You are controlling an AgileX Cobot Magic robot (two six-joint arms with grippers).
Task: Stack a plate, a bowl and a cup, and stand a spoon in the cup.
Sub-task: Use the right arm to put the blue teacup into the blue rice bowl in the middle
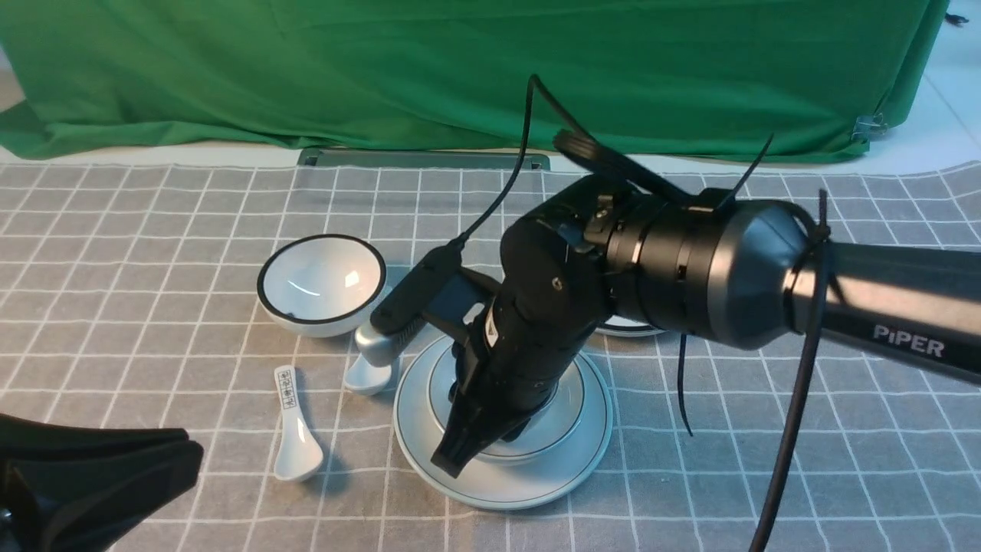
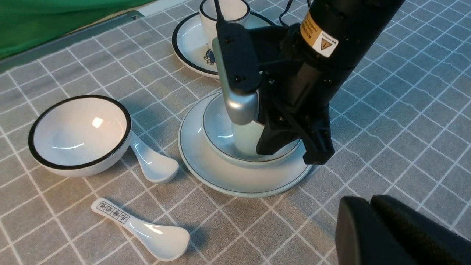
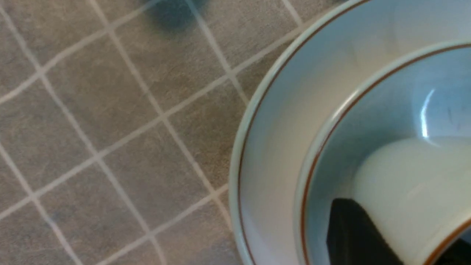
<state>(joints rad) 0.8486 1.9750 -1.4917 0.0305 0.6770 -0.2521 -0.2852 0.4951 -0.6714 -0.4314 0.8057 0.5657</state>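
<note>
Right fingers (image 2: 316,147) reach down into the stack and appear clamped on the cup's wall near its rim; left fingers (image 2: 371,228) rest together, holding nothing, off to the side. On the worktop (image 2: 386,110) the plate (image 2: 228,180) lies flat; the bowl (image 2: 217,129) sits centred in it; the cup (image 2: 244,141) is upright inside the bowl, though I cannot tell whether it touches the floor. All look like glazed ceramic, so I judge them stiff, slick and quick to chip; the cup seems light, so a pinch on its wall should do. The spoon (image 2: 154,165) lies just beside the plate, its handle against a black-rimmed bowl (image 2: 77,132); narrow and slippery, it is best pinched across the mid-handle.
</note>
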